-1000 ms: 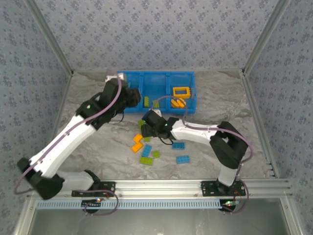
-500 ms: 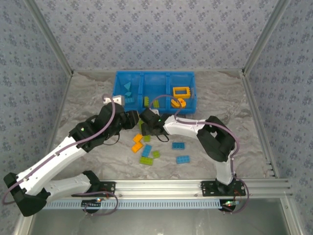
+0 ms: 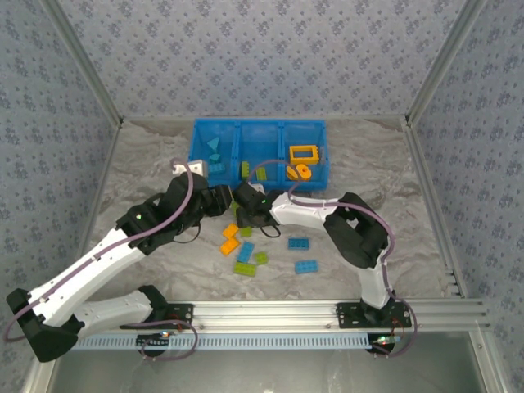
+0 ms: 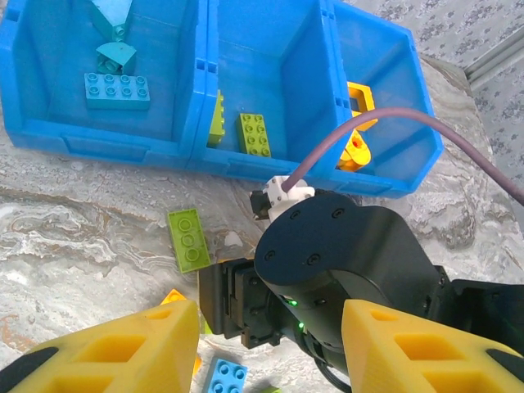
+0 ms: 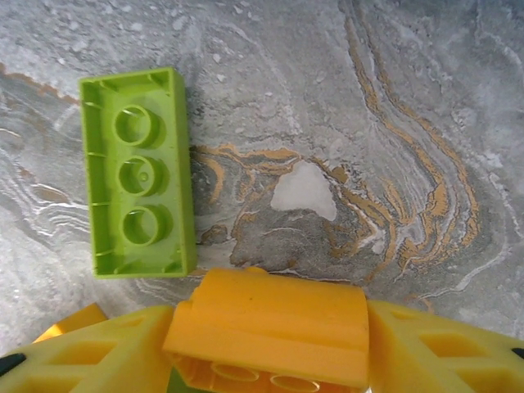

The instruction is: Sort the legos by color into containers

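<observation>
Orange brick (image 5: 266, 327) is clamped between the right gripper's (image 5: 266, 348) jaws. Yellow fingers (image 5: 90, 352) press on both its ends, low over the table (image 5: 385, 115). Lime brick (image 5: 137, 172) lies just left of the grip, hollow side up on the marbled top, apart from the fingers.

Left gripper (image 4: 270, 327) has its jaws apart with nothing held. It hovers above the right arm's black wrist (image 4: 336, 254), close to the bin (image 4: 106, 139). In the left wrist view the lime brick lies flat on the table between that wrist and the bin's front wall, touching neither.

Bin has three compartments side by side:
- Left one holds teal pieces (image 4: 117, 90).
- Middle one holds two green bricks (image 4: 254, 133), one flat and one leaning on the divider.
- Right one holds orange pieces (image 4: 358, 143), including the open frame (image 3: 304, 154).

From the top view both grippers sit near each other in front of the middle compartment, left arm coming in from the left, right arm from the right.

Loose on the table nearer the bases:
- Two orange legos (image 3: 230, 232), touching or nearly so.
- A blue lego (image 3: 246, 251) with a green lego (image 3: 244, 268) just below it.
- A small green piece (image 3: 261, 257) beside those.
- Two blue plates (image 3: 298, 243) further right, apart from each other.

All of these lie well apart from the bin.
</observation>
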Controlling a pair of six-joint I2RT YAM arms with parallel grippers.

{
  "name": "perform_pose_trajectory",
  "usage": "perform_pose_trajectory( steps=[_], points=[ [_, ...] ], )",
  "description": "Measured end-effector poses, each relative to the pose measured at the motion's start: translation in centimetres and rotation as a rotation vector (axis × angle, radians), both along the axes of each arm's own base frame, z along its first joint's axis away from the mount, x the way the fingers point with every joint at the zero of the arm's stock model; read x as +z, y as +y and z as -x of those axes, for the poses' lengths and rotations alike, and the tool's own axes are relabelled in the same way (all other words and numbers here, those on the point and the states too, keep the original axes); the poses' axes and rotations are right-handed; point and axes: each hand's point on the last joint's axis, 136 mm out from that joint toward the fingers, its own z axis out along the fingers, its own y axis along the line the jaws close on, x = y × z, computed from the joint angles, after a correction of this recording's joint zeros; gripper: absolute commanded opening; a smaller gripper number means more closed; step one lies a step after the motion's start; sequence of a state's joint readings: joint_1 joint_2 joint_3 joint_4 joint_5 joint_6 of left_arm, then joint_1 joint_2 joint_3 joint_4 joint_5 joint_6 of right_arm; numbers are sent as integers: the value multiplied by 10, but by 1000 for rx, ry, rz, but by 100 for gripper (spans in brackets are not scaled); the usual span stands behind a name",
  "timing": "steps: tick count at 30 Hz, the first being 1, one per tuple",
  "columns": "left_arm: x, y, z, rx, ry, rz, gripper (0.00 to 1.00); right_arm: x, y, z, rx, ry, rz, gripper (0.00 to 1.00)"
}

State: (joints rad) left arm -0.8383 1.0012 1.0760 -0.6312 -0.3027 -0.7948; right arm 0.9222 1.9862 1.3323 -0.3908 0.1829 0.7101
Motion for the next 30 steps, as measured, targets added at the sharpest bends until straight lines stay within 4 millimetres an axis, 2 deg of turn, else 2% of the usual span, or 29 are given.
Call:
perform_pose_trajectory(
  steps=[3,8,10,12,15,19,21,23,25,27,30],
  points=[
    [0,0,0,-2,0,0,49,-7,-2,0,-4,10,14,55],
    [1,-6,4,-21,-3,2,49,-3,-3,-2,-10,-6,20,49],
    [2,-11,7,-44,-11,5,49,4,-8,-3,-16,-22,31,48],
    [6,-20,10,-73,-25,15,48,20,-16,-4,-22,-54,38,48],
    [11,-35,16,-123,-51,32,48,63,-36,-8,-43,-125,25,48],
    [9,-58,19,-177,-71,41,48,120,-85,-33,-116,-238,18,48],
    [3,-69,20,-201,-72,38,48,131,-113,-50,-169,-267,35,48],
    [-3,-81,21,-223,-73,39,48,129,-142,-68,-228,-265,72,47],
    [-11,-92,22,-243,-74,38,48,117,-169,-86,-286,-236,113,47],
    [-16,-100,23,-256,-71,37,48,106,-183,-102,-329,-206,137,47],
    [-21,-109,23,-267,-71,36,48,95,-185,-125,-369,-179,141,47]
  ],
)
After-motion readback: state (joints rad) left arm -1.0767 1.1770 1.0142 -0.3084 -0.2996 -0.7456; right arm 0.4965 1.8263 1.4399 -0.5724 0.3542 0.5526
